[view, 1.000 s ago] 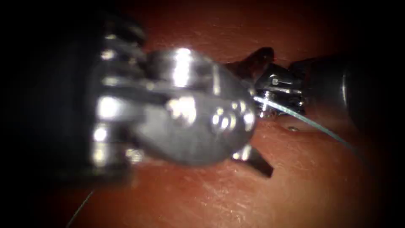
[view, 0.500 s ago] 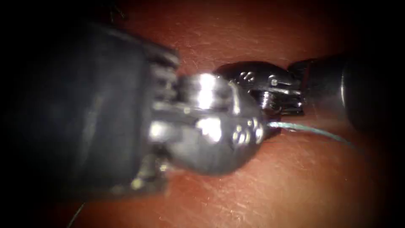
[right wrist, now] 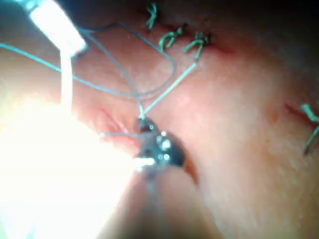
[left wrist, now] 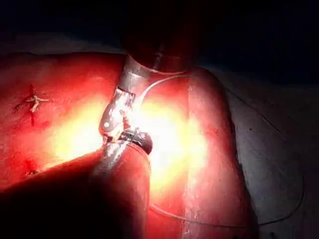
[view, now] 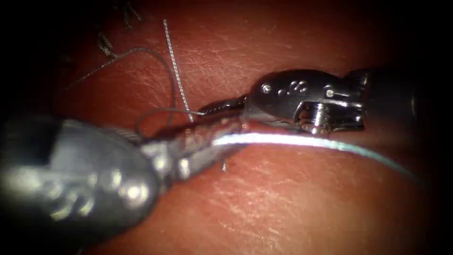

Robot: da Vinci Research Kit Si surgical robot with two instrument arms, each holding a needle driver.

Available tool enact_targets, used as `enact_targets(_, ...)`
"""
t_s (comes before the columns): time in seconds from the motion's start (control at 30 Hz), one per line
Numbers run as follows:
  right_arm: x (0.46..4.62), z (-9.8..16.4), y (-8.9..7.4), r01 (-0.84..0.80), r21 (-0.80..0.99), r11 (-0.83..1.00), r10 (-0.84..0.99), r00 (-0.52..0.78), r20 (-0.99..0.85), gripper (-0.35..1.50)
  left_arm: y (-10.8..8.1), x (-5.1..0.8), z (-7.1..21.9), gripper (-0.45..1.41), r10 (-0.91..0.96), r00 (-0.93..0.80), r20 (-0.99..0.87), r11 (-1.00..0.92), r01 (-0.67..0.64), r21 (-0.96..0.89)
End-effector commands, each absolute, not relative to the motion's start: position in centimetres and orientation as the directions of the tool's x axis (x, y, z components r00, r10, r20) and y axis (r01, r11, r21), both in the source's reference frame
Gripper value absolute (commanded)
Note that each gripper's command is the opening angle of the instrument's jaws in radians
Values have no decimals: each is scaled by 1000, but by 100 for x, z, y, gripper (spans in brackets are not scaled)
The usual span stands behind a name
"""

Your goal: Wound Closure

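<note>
right tool [view: 226, 107] pinches the thread [view: 175, 66] shut near the cut; left tool [view: 207, 139] (grip unclear, no needle seen) has swung low and left within a second — baring loops on the tissue [view: 302, 198].

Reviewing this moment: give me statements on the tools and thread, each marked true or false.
1. The thread runs off toward the endoscope view's right. True.
2. The right end effector gapes wide open. False: its jaws look shut on the thread.
3. Tied stitches sit on the tissue. True.
4. The left end effector is far from the right one. False: their tips nearly meet.
</note>
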State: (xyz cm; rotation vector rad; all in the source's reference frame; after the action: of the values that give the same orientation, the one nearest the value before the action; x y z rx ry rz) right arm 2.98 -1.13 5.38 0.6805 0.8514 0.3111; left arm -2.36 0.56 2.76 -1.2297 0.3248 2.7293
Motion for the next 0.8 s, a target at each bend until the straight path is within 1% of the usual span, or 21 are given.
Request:
enact_targets(0.03,294,539,-120,3,651,759,514,612,-601,-35,49,-233,282,-45,24,-655,-755,-971,-196,140)
enact_targets(0.33,265,515,-128,52,641,766,514,549,-659,-35,19,-161,281,-45,-61,-618,-784,-981,-106,159)
enact_targets(0.57,253,485,-130,91,626,774,508,501,-701,-35,11,-136,290,-45,-114,-609,-785,-979,-65,193)
enact_targets(0.6,253,481,-128,96,625,774,510,490,-707,-25,10,-135,291,-45,-122,-607,-785,-979,-59,197)
enact_targets(0.63,254,476,-127,99,629,771,520,474,-711,12,9,-134,293,-45,-124,-605,-786,-979,-57,198)
enact_targets(0.7,255,469,-124,103,634,766,531,454,-715,47,8,-135,296,-45,-132,-604,-786,-978,-52,204)
enact_targets(0.73,256,465,-122,103,637,764,536,448,-715,71,7,-135,297,-45,-140,-601,-787,-977,-45,208)
enact_targets(0.8,257,460,-120,95,638,764,542,442,-715,103,7,-136,300,-45,-149,-597,-788,-976,-38,213)
